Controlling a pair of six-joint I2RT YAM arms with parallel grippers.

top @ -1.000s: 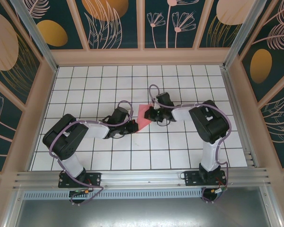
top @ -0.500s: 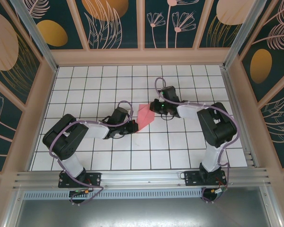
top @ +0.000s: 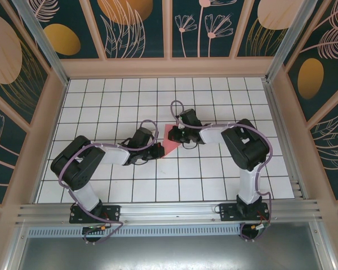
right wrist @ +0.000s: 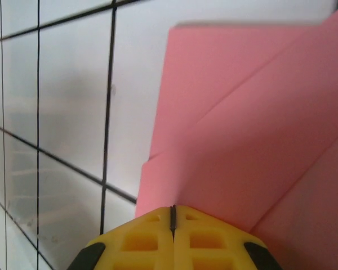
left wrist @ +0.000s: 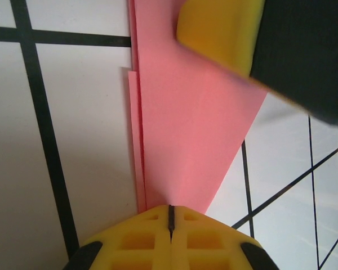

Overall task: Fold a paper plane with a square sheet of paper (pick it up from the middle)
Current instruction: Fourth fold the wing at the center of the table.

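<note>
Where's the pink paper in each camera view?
Top external: paper near centre, between left gripper and right gripper.
Left wrist: paper mid-frame, above the shut left gripper.
Right wrist: paper at right, above the shut right gripper.
Shared landmark: the black grid lines.

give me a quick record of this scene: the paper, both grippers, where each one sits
paper: pink sheet, folded into overlapping flaps, lying flat near the middle of the tiled table
fold state: layered edges and a diagonal crease visible; not yet a narrow dart
left gripper: shut, tips at the sheet's left edge
right gripper: shut, tips over the sheet
layout: the grippers face each other with the sheet between them
</note>
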